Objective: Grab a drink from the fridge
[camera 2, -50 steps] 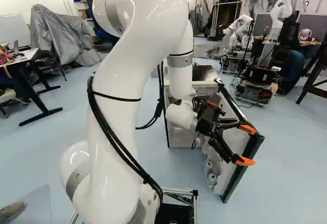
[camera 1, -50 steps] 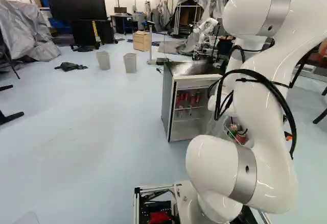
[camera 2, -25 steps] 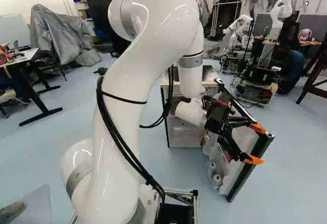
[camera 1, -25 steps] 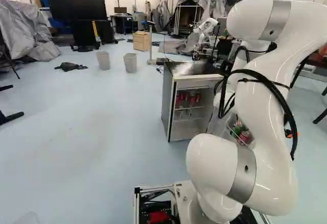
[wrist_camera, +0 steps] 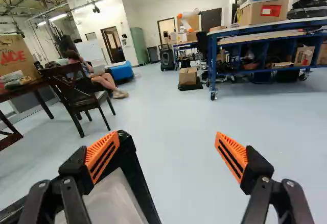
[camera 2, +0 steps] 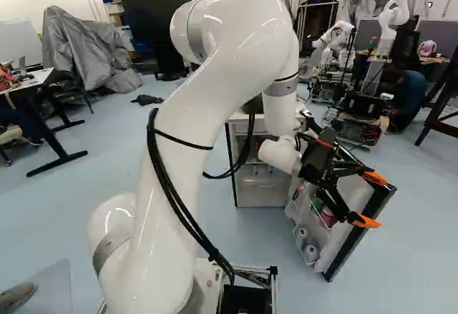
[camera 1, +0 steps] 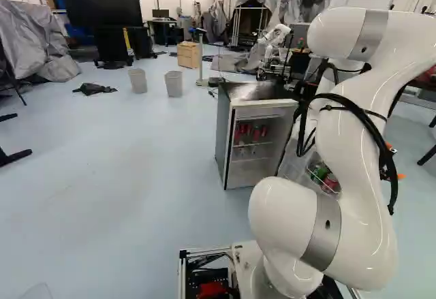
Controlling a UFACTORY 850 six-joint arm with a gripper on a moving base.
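Access stage, judged nearly complete: the gripper [wrist_camera: 166, 135], fingers spread and grasping nothing, stands at the open door [camera 2: 342, 244], while red cans [camera 1: 255, 134] sit inside the fridge [camera 1: 224, 135], the next move calling for clearing the door and reaching canward.

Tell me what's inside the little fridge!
Red cans are inside the fridge. The open door holds something green and a red can. The front cans hide whatever is behind them.
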